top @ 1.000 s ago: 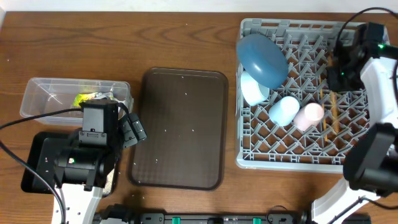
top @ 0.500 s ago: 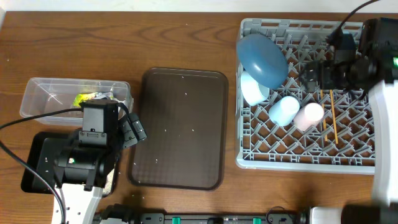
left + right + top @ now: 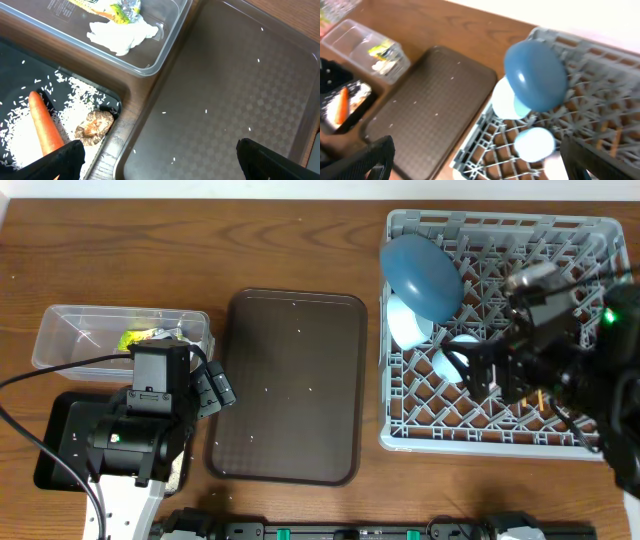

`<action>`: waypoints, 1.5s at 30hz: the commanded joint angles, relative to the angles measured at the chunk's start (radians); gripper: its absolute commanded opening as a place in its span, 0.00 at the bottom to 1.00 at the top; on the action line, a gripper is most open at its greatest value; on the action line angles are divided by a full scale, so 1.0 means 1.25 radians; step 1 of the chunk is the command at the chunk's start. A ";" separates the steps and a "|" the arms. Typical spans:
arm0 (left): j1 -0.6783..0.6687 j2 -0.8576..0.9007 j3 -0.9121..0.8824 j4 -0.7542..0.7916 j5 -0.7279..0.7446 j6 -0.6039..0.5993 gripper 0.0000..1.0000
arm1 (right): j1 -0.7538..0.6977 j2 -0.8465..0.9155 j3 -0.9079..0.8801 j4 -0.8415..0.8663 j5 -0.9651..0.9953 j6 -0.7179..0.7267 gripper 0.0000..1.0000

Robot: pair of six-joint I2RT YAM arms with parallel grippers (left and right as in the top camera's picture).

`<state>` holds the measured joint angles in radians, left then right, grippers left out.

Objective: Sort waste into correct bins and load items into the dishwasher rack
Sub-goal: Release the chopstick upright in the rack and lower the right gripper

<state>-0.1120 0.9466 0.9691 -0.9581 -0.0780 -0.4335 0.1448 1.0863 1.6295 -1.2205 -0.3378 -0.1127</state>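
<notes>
Leftover: rice grains (image 3: 207, 111) on brown tray (image 3: 250, 85), just R of my L gripper (image 3: 160, 162), spread, empty. R gripper (image 3: 480, 160), spread, farther off, over rack (image 3: 480, 442).

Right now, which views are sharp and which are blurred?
Overhead: sharp on the left, but the right arm above the dishwasher rack is smeared. Left wrist: crisp, with the carrot and rice grains clearly legible. Right wrist: blurred throughout, the blue plate soft-edged.
</notes>
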 commanded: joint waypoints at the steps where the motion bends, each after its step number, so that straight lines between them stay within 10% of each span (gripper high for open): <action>1: 0.004 0.000 0.007 0.001 0.002 0.001 0.98 | 0.007 -0.036 0.004 0.000 0.112 0.000 0.99; 9: 0.004 0.000 0.007 0.001 0.002 0.001 0.98 | -0.010 -0.146 -0.096 0.130 0.215 -0.031 0.99; 19: 0.004 0.000 0.007 0.001 0.002 0.001 0.98 | -0.039 -0.467 -0.625 0.560 0.206 -0.033 0.99; 32: 0.004 0.000 0.007 0.001 0.002 0.001 0.98 | -0.039 -0.850 -1.024 0.700 0.201 0.009 0.99; 45: 0.004 0.000 0.007 0.001 0.002 0.001 0.98 | -0.039 -0.865 -1.299 0.996 0.186 0.027 0.99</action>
<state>-0.1120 0.9466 0.9695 -0.9577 -0.0776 -0.4335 0.1059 0.0116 0.0463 0.0090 -0.0937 -0.0948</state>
